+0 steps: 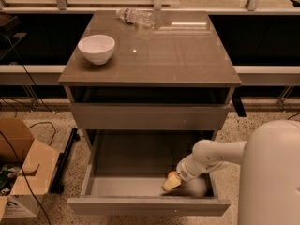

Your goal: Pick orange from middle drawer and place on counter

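the pincer (171,181) is down inside the open middle drawer (140,205), low over its floor, near the front right corner. its pale yellowish tip points toward the left. whether it is open, closed or gripping something cannot be told. the white arm (213,154) runs back from it to the right, up over the drawer's right wall, to the robot's big white body (272,172). the small round orange lies right at the pincer's tip. the drawer floor to the pincer's left is bare and grey. straight above the pincer is the shut drawer front (150,116), and higher still the glossy counter (178,55). up there, far up and left of the pincer, sits a white bowl (96,48); a clear plastic bottle (136,17) lies on its side at the counter's back edge. well off to the pincer's left, on the floor, stands an open cardboard box (23,172).
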`<action>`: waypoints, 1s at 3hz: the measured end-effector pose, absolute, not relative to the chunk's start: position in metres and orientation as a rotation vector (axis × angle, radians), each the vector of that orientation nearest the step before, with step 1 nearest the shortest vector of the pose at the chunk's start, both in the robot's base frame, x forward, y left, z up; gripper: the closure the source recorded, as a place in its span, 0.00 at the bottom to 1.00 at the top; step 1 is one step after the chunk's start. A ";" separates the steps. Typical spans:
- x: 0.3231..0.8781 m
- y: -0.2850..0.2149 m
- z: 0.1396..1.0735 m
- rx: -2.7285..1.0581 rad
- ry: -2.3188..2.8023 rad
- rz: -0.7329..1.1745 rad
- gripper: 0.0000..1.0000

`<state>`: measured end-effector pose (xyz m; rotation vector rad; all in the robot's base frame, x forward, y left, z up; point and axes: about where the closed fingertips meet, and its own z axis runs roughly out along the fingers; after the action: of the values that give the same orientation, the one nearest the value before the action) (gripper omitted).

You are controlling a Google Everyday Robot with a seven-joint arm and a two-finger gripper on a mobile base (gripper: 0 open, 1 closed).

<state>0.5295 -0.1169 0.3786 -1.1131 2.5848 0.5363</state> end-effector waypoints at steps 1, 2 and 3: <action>0.525 -0.116 0.374 -1.108 2.610 0.531 0.49; 0.522 -0.114 0.372 -1.109 2.625 0.527 0.72; 0.526 -0.113 0.389 -1.096 2.590 0.556 0.95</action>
<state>0.5264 -0.1132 0.3887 -1.0955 2.5898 0.5562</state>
